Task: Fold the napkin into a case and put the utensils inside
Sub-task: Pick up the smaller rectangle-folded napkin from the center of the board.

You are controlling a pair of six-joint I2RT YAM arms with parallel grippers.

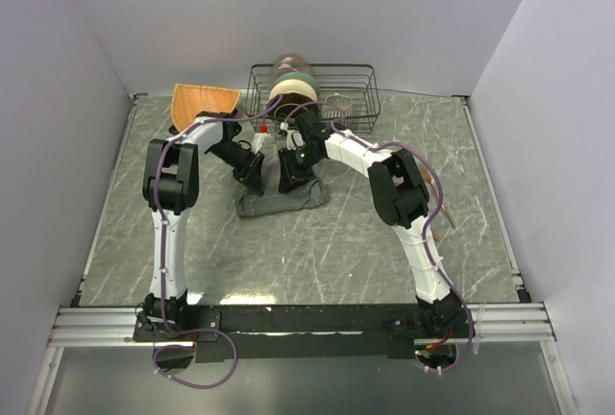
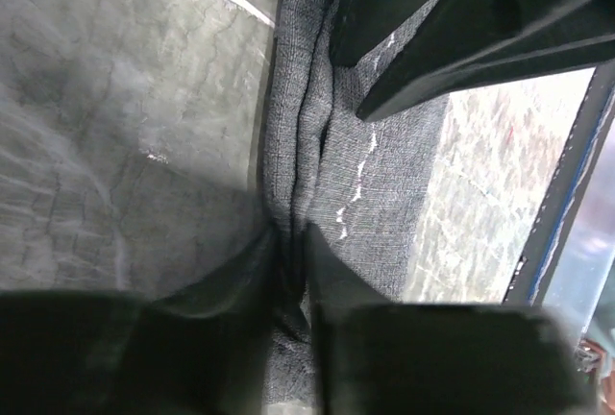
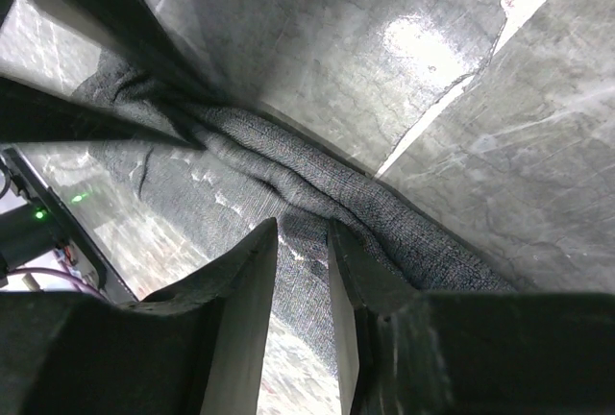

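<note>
1. The grey marbled worktop [image 1: 384, 242] carried everything, and both arms were reached in towards its middle.
2. A wire rack [image 1: 360, 79] holding stacked dishes [image 1: 293, 79] was set at the far edge. An orange woven mat [image 1: 202, 103] lay just beside the rack, to its left.
3. The napkin [image 1: 283, 202] lay near the centre of the worktop, in front of the rack. It was folded into a long narrow band with a layered ridge along one side, and a mostly flat narrow case had nearly been formed.
4. The left tool [image 2: 291, 237] was lowered onto the cloth. Its jaws were drawn almost together over the ridge, with the fold pinched between them.
5. The right tool [image 3: 301, 232] was set close beside it on the same cloth. Its jaws stood a little apart and fabric was seen at the gap, but it could not be told whether any cloth was nipped.
6. The utensils could not be made out with certainty in any view.
7. The folding step was judged to be in hand and at a late stage, with the loading of the utensils not yet begun.
8. The next move was judged to call for the pinched ridge to be carried over and laid flat. Both tools would need to travel together so that the layers were kept aligned and not dragged into a heap.
</note>
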